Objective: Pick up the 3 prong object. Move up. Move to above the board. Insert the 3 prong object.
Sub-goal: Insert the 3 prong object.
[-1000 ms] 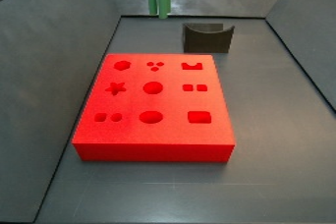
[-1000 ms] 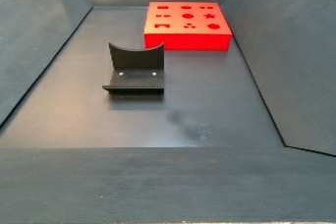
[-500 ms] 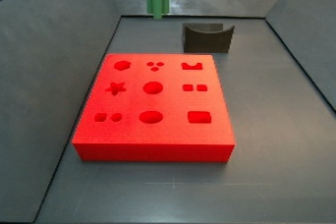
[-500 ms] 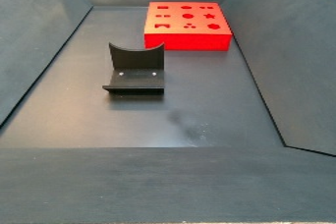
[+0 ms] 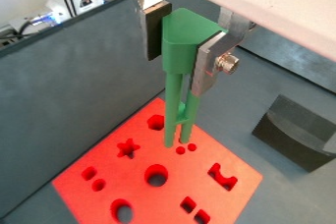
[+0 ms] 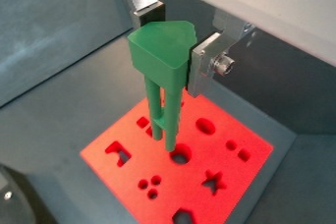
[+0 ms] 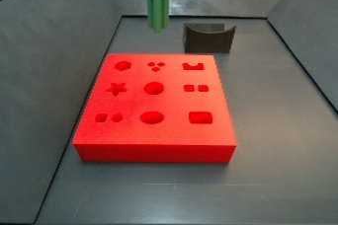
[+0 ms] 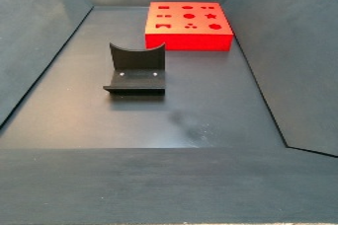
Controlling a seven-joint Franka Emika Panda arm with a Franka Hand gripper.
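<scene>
Three prongs of the 3 prong object (image 5: 184, 81) hang vertically, gripper (image 5: 182, 33) clamped on its blocky top, above the board (image 5: 132, 174), three-dot cutout (image 5: 184, 148) directly beneath.

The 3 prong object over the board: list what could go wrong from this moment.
1. In both wrist views the gripper clamps only the blocky top of the 3 prong object, so the long prongs could tilt on contact.
2. The prongs hang above the board, whose three small dots are tiny; a slight offset would likely jam them on the red surface.
3. Neighbouring cutouts lie close, so the prongs might catch the wrong one.
</scene>
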